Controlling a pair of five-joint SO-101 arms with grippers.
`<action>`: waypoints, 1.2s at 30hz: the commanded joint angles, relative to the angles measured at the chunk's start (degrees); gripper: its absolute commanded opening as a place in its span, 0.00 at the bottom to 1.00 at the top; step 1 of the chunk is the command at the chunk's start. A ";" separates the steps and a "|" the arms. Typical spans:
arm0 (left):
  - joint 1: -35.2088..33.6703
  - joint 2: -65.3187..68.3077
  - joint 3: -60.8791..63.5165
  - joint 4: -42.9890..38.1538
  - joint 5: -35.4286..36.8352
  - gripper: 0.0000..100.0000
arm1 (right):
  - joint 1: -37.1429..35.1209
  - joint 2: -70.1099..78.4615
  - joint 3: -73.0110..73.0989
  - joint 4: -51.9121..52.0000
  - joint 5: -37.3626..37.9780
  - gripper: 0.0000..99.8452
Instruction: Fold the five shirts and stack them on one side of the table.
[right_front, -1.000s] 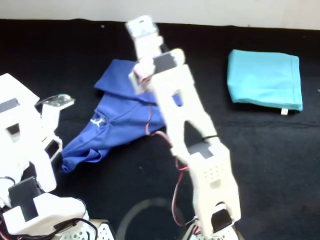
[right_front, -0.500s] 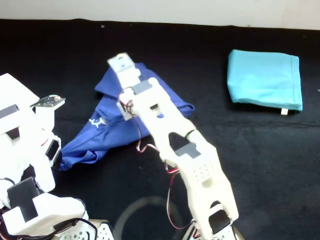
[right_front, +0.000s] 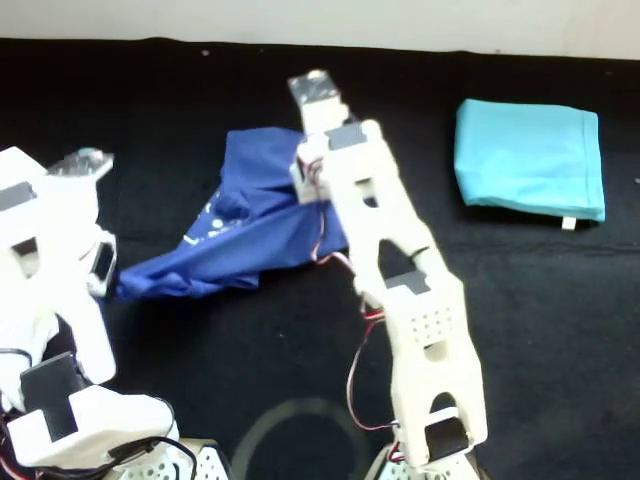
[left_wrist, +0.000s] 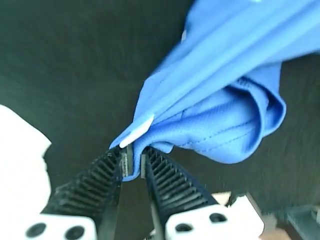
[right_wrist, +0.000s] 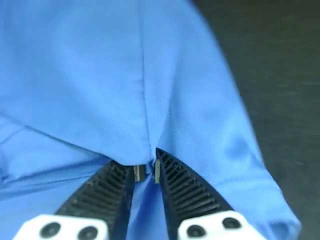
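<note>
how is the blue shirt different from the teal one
The blue shirt is dark and crumpled; the teal shirt is lighter and folded into a neat rectangle. The blue shirt is pinched by the left gripper and the right gripper; the teal shirt lies untouched. Both are on the black table.

2 white arms, black servo blocks; red and black cables; black ribbed fingers on white 2-hole mounts.
</note>
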 joint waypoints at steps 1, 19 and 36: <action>4.35 -2.86 -8.40 0.18 3.69 0.01 | 4.26 -0.84 -14.81 8.66 -0.26 0.01; 19.21 -2.95 -49.54 14.77 3.96 0.01 | 14.73 -6.29 -52.70 26.24 -0.26 0.01; 33.54 -7.08 -20.62 14.77 4.13 0.01 | 18.77 -56.13 38.90 10.95 -0.62 0.01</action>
